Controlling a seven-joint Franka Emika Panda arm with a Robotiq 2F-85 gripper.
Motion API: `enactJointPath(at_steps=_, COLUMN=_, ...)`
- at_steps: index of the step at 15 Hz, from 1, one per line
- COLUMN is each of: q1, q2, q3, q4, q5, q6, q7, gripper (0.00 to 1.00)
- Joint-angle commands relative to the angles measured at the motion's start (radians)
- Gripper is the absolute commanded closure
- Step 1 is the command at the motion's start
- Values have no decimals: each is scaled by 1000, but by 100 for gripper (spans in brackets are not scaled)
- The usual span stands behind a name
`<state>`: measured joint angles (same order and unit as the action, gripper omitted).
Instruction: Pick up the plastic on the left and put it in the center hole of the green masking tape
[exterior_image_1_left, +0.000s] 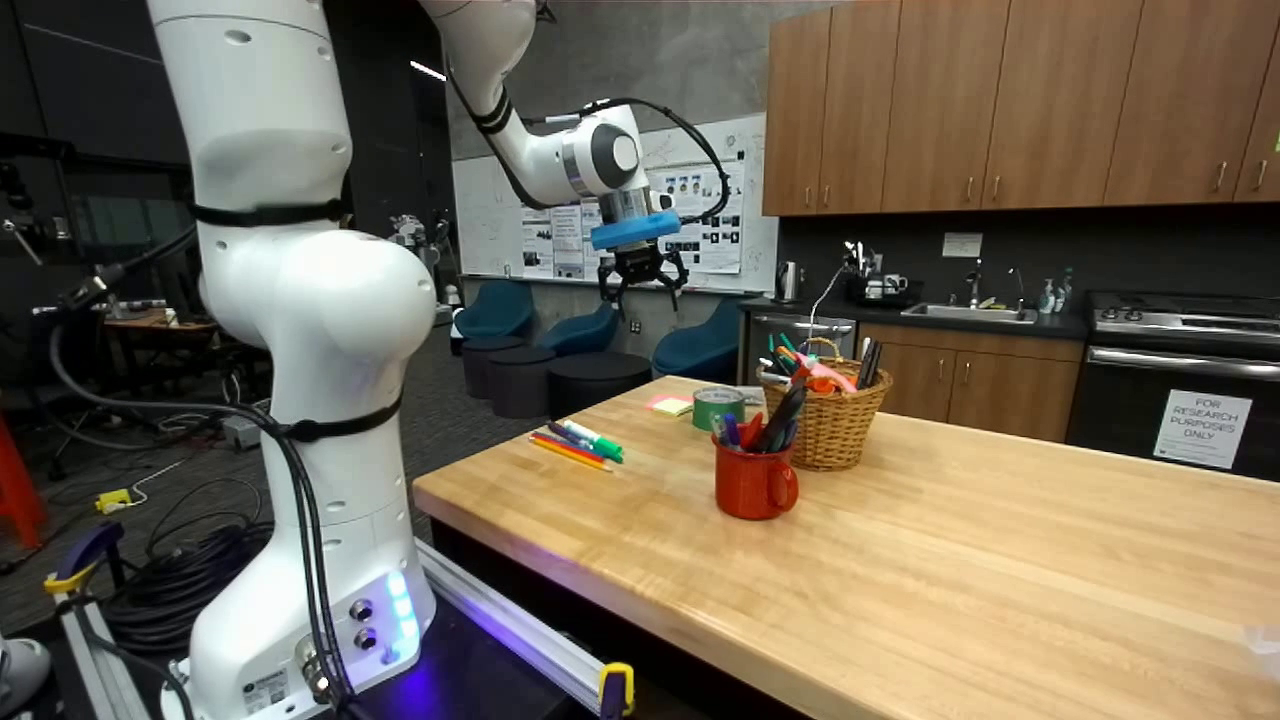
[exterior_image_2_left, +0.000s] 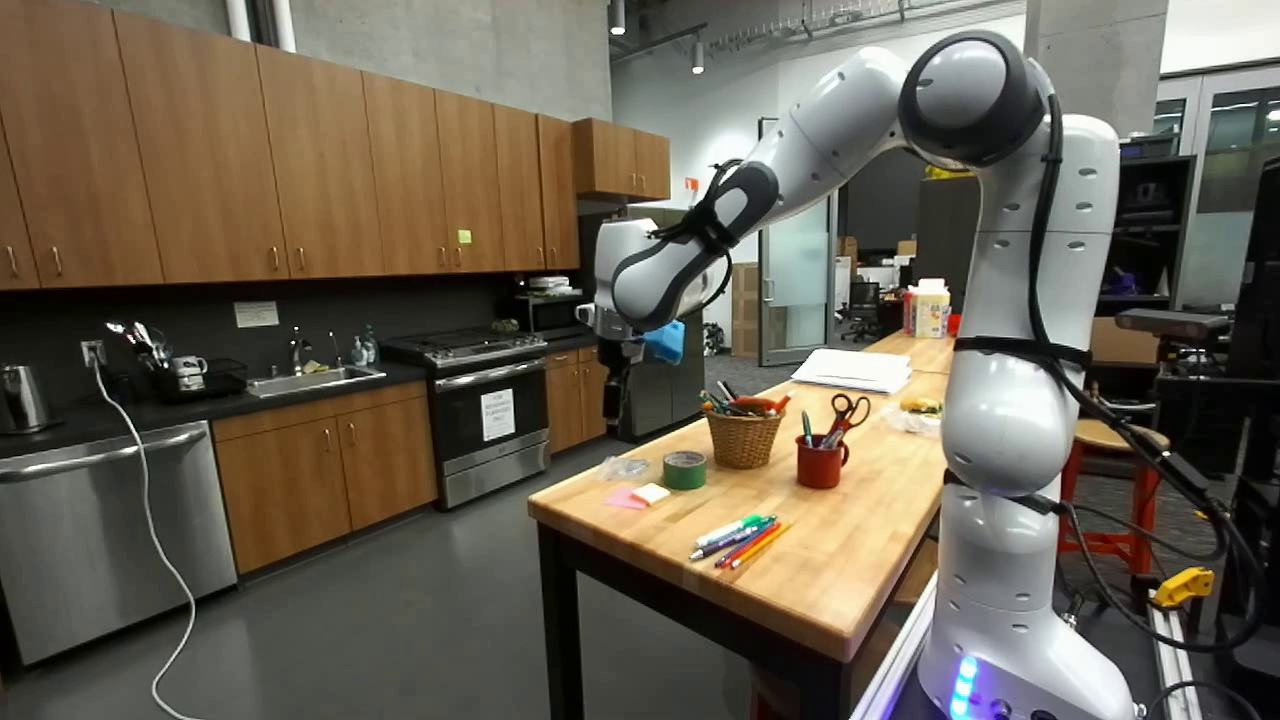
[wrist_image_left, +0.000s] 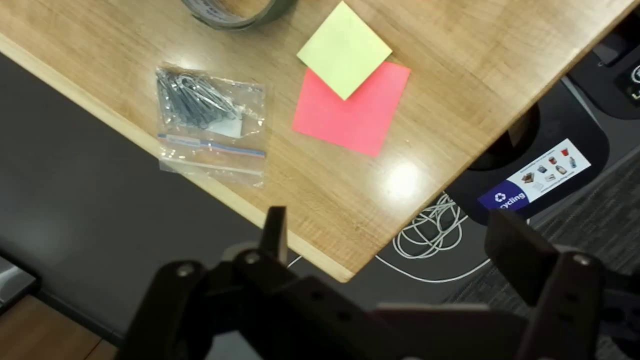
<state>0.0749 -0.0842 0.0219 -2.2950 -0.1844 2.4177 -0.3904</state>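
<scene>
In the wrist view the top edge cuts off the roll of tape (wrist_image_left: 237, 21), leaving only a curved piece in sight. The gripper (wrist_image_left: 389, 222) looks dark and blurred there, its lower parts cut off by the bottom edge, and the small print on the recycling label (wrist_image_left: 542, 169) cannot be read. In an exterior view the contents of the plastic bag (exterior_image_2_left: 622, 468) are too small to tell. In an exterior view the mug (exterior_image_1_left: 750, 487) and what stands in it hide part of the basket (exterior_image_1_left: 842, 428), the table (exterior_image_1_left: 1000, 560) extends past the right edge and the arm (exterior_image_1_left: 330, 290) past the top.
</scene>
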Motion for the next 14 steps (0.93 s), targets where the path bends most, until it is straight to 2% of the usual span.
enactJointPath(at_steps=1, q1=-25, q2=83, q3=-10, q4=101, q5=-4, q6=-19, q7=-40, gripper=0)
enactJointPath(at_steps=14, q1=-95, q2=342, q3=-5, q4=317, q5=4, q6=-79, q7=-92, gripper=0)
